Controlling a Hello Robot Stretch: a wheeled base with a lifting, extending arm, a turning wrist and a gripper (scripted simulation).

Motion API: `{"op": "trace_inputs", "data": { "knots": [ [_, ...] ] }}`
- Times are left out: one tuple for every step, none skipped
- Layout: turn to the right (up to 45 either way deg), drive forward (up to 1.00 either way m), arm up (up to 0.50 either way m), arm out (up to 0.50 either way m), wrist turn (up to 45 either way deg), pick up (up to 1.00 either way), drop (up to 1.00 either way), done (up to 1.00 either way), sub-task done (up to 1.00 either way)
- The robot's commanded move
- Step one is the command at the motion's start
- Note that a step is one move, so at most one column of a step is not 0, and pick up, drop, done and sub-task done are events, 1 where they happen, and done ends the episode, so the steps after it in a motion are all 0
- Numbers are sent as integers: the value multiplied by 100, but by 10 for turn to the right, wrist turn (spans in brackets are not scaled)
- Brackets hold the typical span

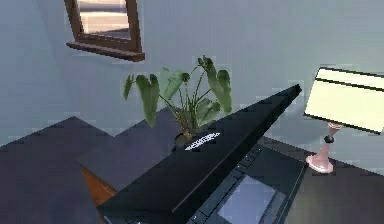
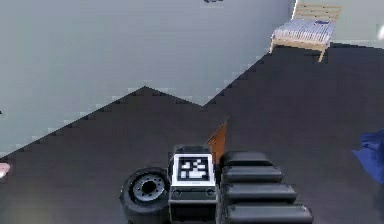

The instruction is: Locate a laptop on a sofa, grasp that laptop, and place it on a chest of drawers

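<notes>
Walls: pale blue-grey wall (image 1: 250,50)
Window: dark brown wooden-framed window (image 1: 103,28)
Floor: dark charcoal floor (image 2: 300,100)
Bed: light wooden-framed bed (image 2: 305,32)
Lamp: cream-shaded pink lamp (image 1: 345,98)

place: home | signs: potted plant (image 1: 190,100), lamp (image 1: 340,105) (pink base), framed window (image 1: 105,28), bed (image 2: 305,30)

Laptop: the black open laptop (image 1: 215,165) is in the foreground of the forward view, low and right of the middle, in front of the plant.
Plant: the green broad-leaved potted plant (image 1: 185,95) stands behind the laptop, near the wall.
Lamp: the pale-shaded table lamp with a pink foot (image 1: 340,110) stands on the dark flat top (image 1: 350,190), right of the plant.
Window: the brown wooden-framed window (image 1: 105,25) is on the wall, above and left of the plant.
Bed: the small wooden-framed bed (image 2: 305,30) stands far out at the arm side view's upper right, by the wall.
</notes>
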Motion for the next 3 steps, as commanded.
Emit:
{"op": "trace_inputs", "data": {
  "knots": [
    [0,0,0,24,0,0,0,0,0],
    [0,0,0,0,390,0,0,0,0],
    [0,0,-4,0,0,0,0,0,0]
  ]
}}
